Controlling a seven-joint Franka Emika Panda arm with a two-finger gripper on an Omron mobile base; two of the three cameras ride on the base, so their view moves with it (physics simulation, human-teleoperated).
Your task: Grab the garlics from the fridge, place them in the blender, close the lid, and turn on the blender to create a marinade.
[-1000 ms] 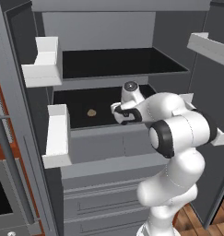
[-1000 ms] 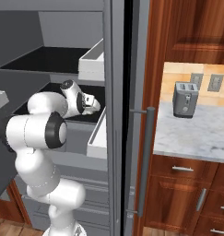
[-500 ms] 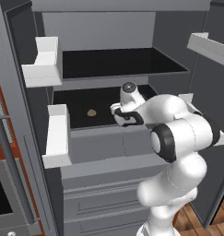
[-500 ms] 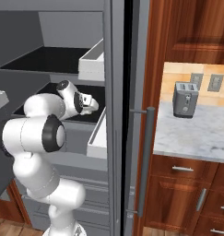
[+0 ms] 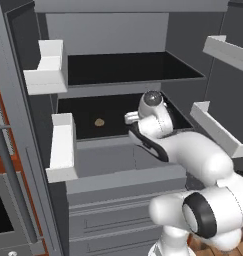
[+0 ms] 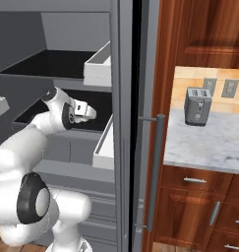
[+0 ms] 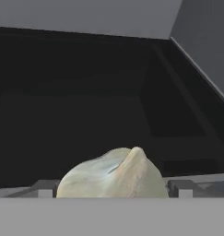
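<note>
The fridge (image 5: 118,165) stands open, and my arm reaches onto its lower dark shelf (image 5: 113,107). In the hand view, one pale tan garlic (image 7: 114,176) sits right between the two fingertips (image 7: 46,188), which press against its sides. My gripper (image 6: 91,113) is shut on this garlic near the right end of the shelf. A second garlic (image 5: 99,122) lies loose on the same shelf, well to the left of the hand. The blender and its lid are out of view.
White door bins (image 5: 48,70) (image 5: 63,145) line the left door, and others (image 5: 218,130) hang on the right. An upper shelf (image 5: 128,67) is close above the hand. A toaster (image 6: 198,106) stands on the marble counter (image 6: 209,142) beside the fridge door handle (image 6: 155,172).
The fingers have closed in on the garlic. The hand has stayed at nearly the same spot on the shelf while the elbow swung down and to the right.
</note>
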